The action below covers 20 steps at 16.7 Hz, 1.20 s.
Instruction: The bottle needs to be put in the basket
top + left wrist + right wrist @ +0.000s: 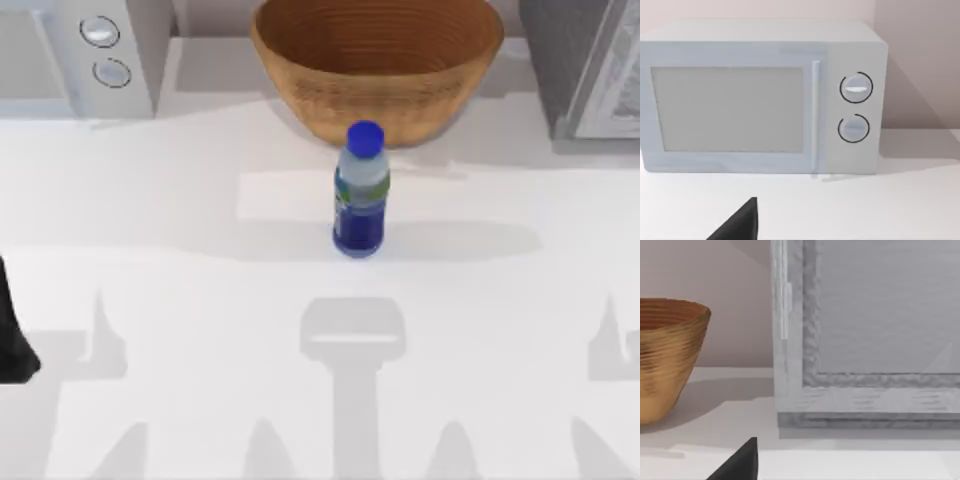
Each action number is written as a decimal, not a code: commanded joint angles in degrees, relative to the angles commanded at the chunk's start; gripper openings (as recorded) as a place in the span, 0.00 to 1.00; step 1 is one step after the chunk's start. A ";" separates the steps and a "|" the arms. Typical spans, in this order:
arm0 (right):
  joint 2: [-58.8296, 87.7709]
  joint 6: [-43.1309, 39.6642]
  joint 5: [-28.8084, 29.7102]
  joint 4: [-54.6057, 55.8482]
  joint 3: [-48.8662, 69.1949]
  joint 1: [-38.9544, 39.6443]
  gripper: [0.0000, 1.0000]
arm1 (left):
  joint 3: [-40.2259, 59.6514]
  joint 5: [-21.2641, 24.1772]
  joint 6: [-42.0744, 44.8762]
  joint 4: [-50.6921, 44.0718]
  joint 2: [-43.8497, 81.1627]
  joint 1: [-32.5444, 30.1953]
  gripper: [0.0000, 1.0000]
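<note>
Bottle (361, 190) stands upright on the worktop (200, 300), just before the basket (377, 62); nothing grips it. Either end effector's state I cannot tell. Next: reach and grasp the bottle.

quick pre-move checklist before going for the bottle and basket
1. bottle upright, cap on: ok.
2. Bottle free on the table, in front of the basket, no tool on it: ok.
3. Basket mouth open, nothing seen inside: ok.
4. Microwave at far left, away from the bottle: ok.
5. Left arm at the table's left edge, tool state: cannot tell.
6. Right tool state: cannot tell.
</note>
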 joint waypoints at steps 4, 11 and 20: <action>0.00 0.00 0.00 0.00 0.00 0.00 1.00 | 0.47 0.22 0.01 1.20 1.68 -0.38 1.00; 0.00 0.00 0.00 0.00 0.00 0.00 1.00 | 6.69 3.10 0.12 17.05 23.86 -5.44 1.00; 0.00 0.00 0.00 0.00 0.00 0.00 1.00 | 20.52 9.51 0.38 52.27 73.17 -16.67 1.00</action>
